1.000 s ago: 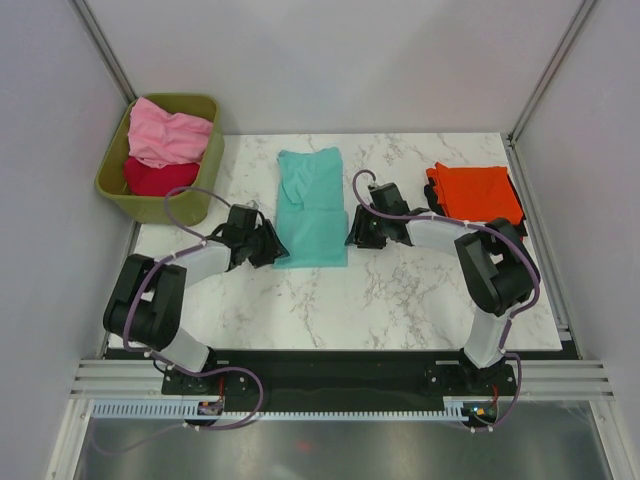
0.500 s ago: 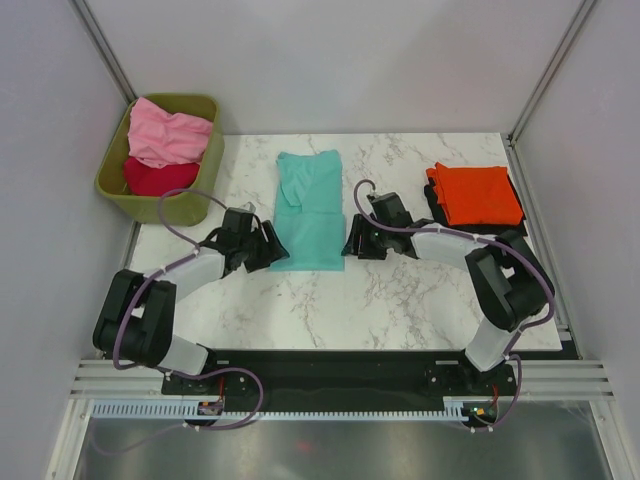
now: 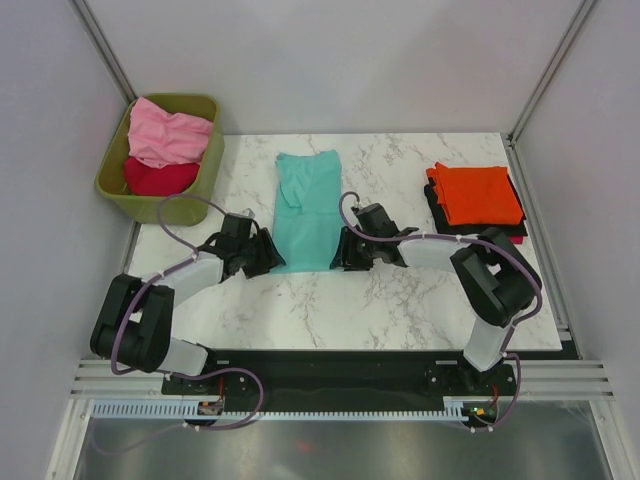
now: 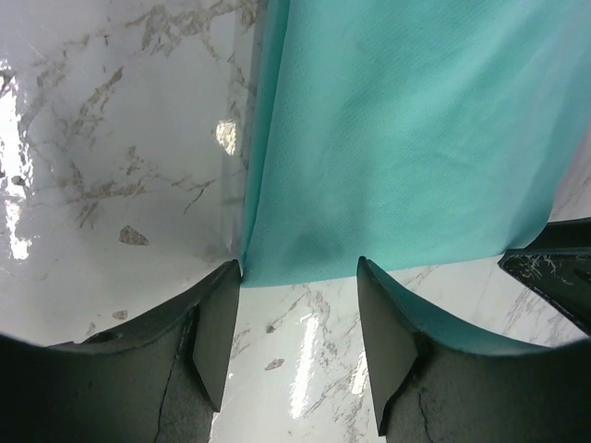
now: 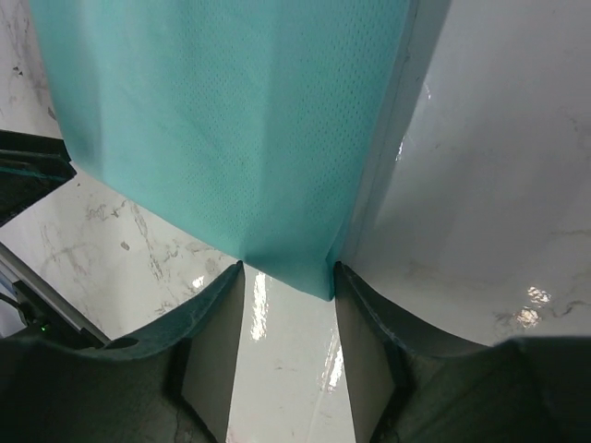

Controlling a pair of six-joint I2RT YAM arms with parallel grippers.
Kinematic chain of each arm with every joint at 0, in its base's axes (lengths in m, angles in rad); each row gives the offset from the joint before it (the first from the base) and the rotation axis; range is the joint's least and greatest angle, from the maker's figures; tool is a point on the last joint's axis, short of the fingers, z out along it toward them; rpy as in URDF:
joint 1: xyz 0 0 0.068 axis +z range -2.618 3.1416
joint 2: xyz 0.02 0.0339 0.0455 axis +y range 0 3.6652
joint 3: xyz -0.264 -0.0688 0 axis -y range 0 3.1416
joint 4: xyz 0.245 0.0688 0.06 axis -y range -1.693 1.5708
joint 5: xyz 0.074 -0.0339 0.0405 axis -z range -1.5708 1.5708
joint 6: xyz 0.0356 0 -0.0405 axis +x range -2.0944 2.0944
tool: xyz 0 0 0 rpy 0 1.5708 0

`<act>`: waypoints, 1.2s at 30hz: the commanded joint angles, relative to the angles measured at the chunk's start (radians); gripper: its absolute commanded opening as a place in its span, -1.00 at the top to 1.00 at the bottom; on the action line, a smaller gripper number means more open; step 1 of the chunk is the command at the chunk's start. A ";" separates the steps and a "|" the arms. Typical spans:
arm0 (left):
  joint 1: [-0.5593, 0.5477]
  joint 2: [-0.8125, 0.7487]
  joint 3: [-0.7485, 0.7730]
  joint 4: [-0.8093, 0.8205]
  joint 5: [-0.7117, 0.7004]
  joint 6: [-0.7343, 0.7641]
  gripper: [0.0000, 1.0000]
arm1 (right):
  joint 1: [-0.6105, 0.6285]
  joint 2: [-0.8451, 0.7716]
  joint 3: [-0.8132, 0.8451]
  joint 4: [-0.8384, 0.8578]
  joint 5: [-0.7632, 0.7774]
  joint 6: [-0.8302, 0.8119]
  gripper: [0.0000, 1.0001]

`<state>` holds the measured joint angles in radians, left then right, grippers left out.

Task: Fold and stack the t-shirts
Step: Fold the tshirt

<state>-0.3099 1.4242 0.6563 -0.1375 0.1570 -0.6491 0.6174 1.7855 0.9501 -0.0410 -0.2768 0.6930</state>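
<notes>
Right now the teal t-shirt [image 3: 308, 210] lies flat in the middle of the marble table [image 3: 400, 300], already narrowed into a long strip. Its long axis runs straight away from my bases, the near short edge facing me and the far end pointing at the back wall. That near edge is what matters: my left gripper [image 3: 268, 256] sits at its near-left corner and my right gripper [image 3: 342, 252] at its near-right corner, so each arm is nearest its own corner and the cloth stretches away from both. Each wrist view shows my two fingers standing apart with bare marble between them. The cloth corner just reaches into the gap, so both pairs of jaws are parted and holding nothing. I judge the next move to be pinching these two corners and carrying the near edge up over the far end, folding across the long axis. The finished orange shirt [image 3: 480, 193] waits on its stack well off to my right.
</notes>
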 commanded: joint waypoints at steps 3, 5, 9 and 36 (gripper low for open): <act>0.000 -0.016 -0.029 -0.033 -0.028 0.029 -0.21 | 0.002 0.045 -0.010 0.023 0.013 0.016 0.17; 0.000 -0.021 -0.037 -0.036 -0.030 0.026 -0.21 | 0.001 0.043 -0.010 0.024 0.014 0.014 0.31; 0.006 -0.045 -0.043 -0.045 -0.045 0.020 -0.20 | 0.002 0.029 -0.016 0.023 0.024 0.014 0.53; 0.038 -0.010 -0.063 0.084 0.168 0.026 0.96 | 0.018 -0.072 -0.017 -0.008 0.059 -0.010 1.00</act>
<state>-0.2684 1.4818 0.6109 -0.0528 0.2909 -0.6491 0.6266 1.7844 0.9394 -0.0429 -0.2432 0.6991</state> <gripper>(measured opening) 0.037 0.010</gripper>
